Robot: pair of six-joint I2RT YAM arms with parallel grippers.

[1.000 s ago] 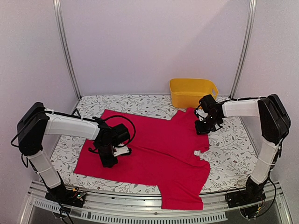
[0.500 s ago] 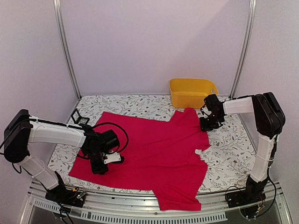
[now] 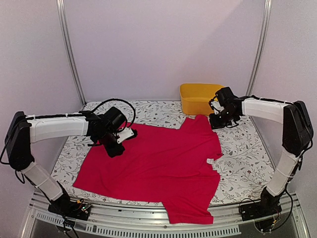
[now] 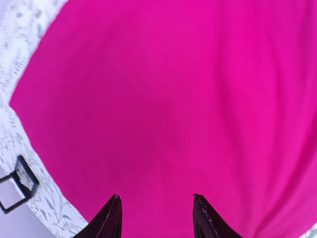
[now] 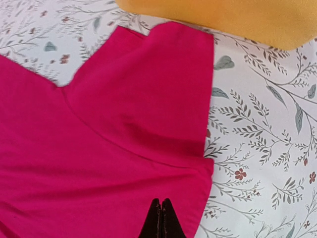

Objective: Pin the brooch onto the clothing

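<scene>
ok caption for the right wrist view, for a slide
Shut right hand over a sleeve of the red-pink T-shirt, floral tablecloth and yellow bin beyond

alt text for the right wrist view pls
A red T-shirt sleeve lies flat on a floral tablecloth, with the shut right gripper over the fabric at the bottom edge. A yellow bin runs along the top.

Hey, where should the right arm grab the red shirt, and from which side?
Grip the sleeve near the bin by its straight right-hand edge. The shirt lies flat, so its middle probably offers nothing to pinch; that edge lies free on the tablecloth. The right gripper, shut now, should open and come in low from the right, over bare cloth.
</scene>
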